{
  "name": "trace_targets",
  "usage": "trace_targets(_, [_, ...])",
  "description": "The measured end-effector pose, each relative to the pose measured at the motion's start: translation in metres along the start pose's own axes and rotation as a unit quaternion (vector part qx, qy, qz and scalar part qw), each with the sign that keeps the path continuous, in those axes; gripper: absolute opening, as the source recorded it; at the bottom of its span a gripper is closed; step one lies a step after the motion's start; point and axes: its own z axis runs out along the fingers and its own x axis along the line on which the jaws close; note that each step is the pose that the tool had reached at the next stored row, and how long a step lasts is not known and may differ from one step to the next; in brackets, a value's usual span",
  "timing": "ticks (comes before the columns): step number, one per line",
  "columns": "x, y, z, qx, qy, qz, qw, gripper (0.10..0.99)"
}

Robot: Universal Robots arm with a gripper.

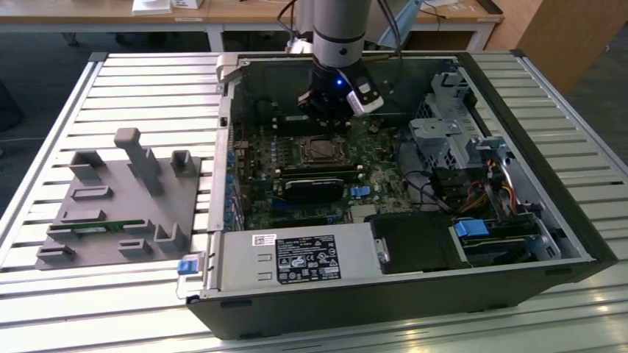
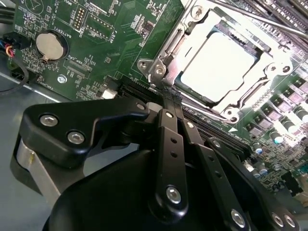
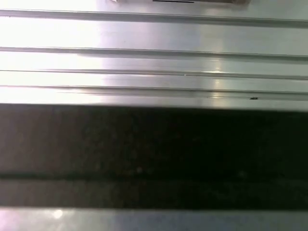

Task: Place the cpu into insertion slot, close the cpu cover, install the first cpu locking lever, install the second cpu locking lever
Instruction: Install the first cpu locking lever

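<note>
The insertion slot (image 1: 319, 149) sits mid-motherboard inside the open computer case. In the second wrist view the cpu (image 2: 217, 65) lies in the insertion slot (image 2: 159, 70), its pale face bright. The cpu cover (image 2: 250, 94), a silvery frame, lies flat around it. A thin metal rod (image 2: 250, 17), seemingly a locking lever, runs past the socket's far side. My gripper (image 2: 168, 98) has its black fingers (image 2: 169, 139) together, tips close to the socket's edge with nothing seen between them. In the exterior view the gripper (image 1: 329, 118) hangs just behind the socket.
The case (image 1: 393, 309) lies open on a slatted metal table (image 1: 118, 81). Cables, drive cages (image 1: 446, 136) and a power supply (image 1: 294, 257) crowd the case. A grey fixture (image 1: 123, 209) stands at the exterior view's left. A coin battery (image 2: 49, 45) sits on the board.
</note>
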Motion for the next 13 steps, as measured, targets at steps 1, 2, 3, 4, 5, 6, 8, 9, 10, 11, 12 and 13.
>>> trace_targets(1, [0.0000, 0.0000, -0.0001, -0.0001, 0.0000, 0.000, 1.0000, 0.106])
trace_targets(2, [0.0000, 0.0000, -0.0001, -0.0001, -0.0001, 0.000, 1.0000, 0.106])
trace_targets(3, [0.0000, 0.0001, -0.0001, 0.0007, -0.0001, 0.000, 1.0000, 0.106])
trace_targets(4, [0.0000, 0.0000, -0.0002, 0.0033, 0.0000, 0.000, 1.0000, 0.106])
trace_targets(5, [0.0000, 0.0000, 0.0001, 0.0062, 0.0000, 0.000, 1.0000, 0.106])
trace_targets(6, [0.0000, 0.0000, 0.0004, 0.0088, 0.0000, 0.000, 1.0000, 0.106])
trace_targets(8, [0.0000, 0.0000, 0.0010, 0.0139, 0.0000, 0.000, 0.9999, 0.106])
trace_targets(9, [0.0001, 0.0000, 0.0014, 0.0162, 0.0001, 0.000, 0.9999, 0.106])
trace_targets(10, [0.0001, 0.0000, 0.0018, 0.0186, 0.0001, 0.000, 0.9998, 0.106])
trace_targets(11, [0.0001, 0.0001, 0.0025, 0.0208, 0.0002, -0.001, 0.9998, 0.106])
trace_targets(12, [0.0001, 0.0002, 0.0031, 0.0225, 0.0002, -0.001, 0.9997, 0.106])
trace_targets(13, [0.0001, 0.0003, 0.0038, 0.0235, 0.0003, -0.001, 0.9997, 0.106])
